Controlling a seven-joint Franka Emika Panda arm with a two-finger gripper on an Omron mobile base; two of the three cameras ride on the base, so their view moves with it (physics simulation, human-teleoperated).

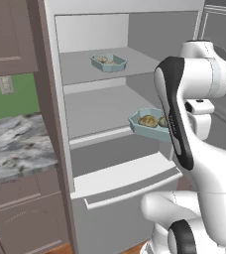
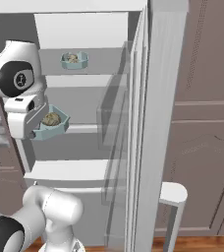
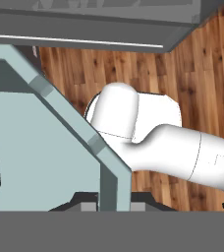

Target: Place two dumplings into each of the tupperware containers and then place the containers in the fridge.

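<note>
1. You are gripping the second container [image 1: 147, 124] by its rim: the gripper [image 3: 115, 206] is pinched narrow over the thin flared wall, whose edge is rising between the fingertips in the hand view.
2. You are holding that tub in the air at the front of the fridge [image 1: 92, 32], just above the middle shelf [image 1: 95, 109], with two dumplings [image 1: 148, 120] sitting inside.
3. Judge the tub as light, stiff plastic with a smooth, likely slippery rim; held at one edge, it could tip, so you should be keeping it level.
4. The dumplings are looking like soft, rounded, tan lumps, loose on the flat teal floor; they could roll if you tilt.
5. The first container [image 1: 109, 62] is already resting on the upper shelf [image 1: 80, 67], well apart, with dumplings in it.
6. The shelves are flat, grey and smooth; the speckled stone surface [image 1: 13, 146] is lying to the left.
</note>
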